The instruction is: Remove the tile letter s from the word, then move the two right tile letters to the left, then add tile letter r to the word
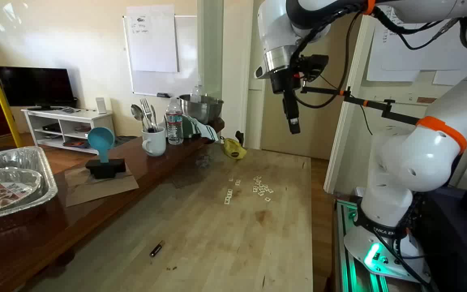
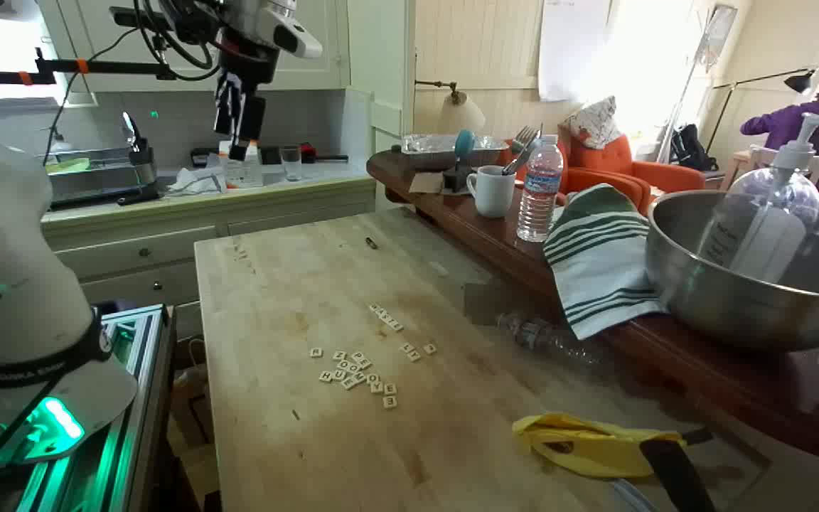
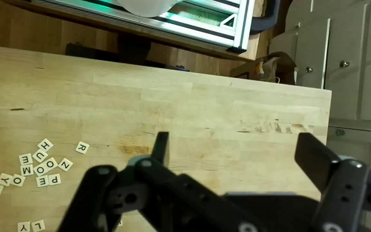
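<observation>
The pincer (image 3: 233,145) is spread wide and grips nothing; its pads stand well apart, with wood of the surface (image 3: 211,106) showing between them in the wrist view. It hangs high over the surface, fingers downward, which I judge a ready posture ahead of a pick.

Outward from it, the R tile (image 3: 82,147) lies just beside the jumble of spare tiles (image 3: 40,169), touching none of them, perhaps so it can be taken without stirring neighbours. Its square sits askew to the surface's edge, so it will probably need turning.

Farther on, between the jumble and the dark wooden ledge (image 1: 71,223), the word (image 2: 386,318) forms a straight, close-set row, presumably set apart from the spares to be legible. In an exterior view its long axis slants from upper left to lower right, ending in E (image 2: 398,327) toward the yellow object (image 2: 587,444); the letters' tops should therefore face the ledge. The first letter is too small to tell, but the middle one reads as S (image 2: 386,318), seemingly not yet removed.
</observation>
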Motion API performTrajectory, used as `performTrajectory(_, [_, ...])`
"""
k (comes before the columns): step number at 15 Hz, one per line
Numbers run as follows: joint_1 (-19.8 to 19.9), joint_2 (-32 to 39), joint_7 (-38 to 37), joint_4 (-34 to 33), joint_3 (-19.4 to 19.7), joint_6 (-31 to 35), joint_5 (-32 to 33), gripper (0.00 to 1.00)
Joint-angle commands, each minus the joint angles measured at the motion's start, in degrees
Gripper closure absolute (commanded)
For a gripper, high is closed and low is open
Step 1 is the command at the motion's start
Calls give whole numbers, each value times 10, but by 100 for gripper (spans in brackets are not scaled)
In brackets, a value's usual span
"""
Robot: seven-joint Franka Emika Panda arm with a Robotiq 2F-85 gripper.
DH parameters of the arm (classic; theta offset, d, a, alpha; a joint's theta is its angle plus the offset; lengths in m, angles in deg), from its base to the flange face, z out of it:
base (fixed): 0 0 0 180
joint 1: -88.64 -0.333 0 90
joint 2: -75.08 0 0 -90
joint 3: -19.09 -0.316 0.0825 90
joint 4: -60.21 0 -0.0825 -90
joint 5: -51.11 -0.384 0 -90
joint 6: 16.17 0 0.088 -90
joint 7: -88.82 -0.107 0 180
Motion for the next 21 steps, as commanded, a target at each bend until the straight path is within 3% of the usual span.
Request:
performTrajectory(1, [13,1,6,-1,-10,-2,-4,0])
performTrajectory(6, [24,13,-5,3,-14,17,15,0])
performTrajectory(12, [53,63,19,47,-9,201,132,0])
performTrajectory(17, [68,128,21,77,12,376,139,0])
performTrajectory(19, [72,169,19,68,24,408,113,0])
performTrajectory(20, [71,135,17,75,12,382,130,0])
performTrajectory(21, [74,149,18,75,16,395,127,0])
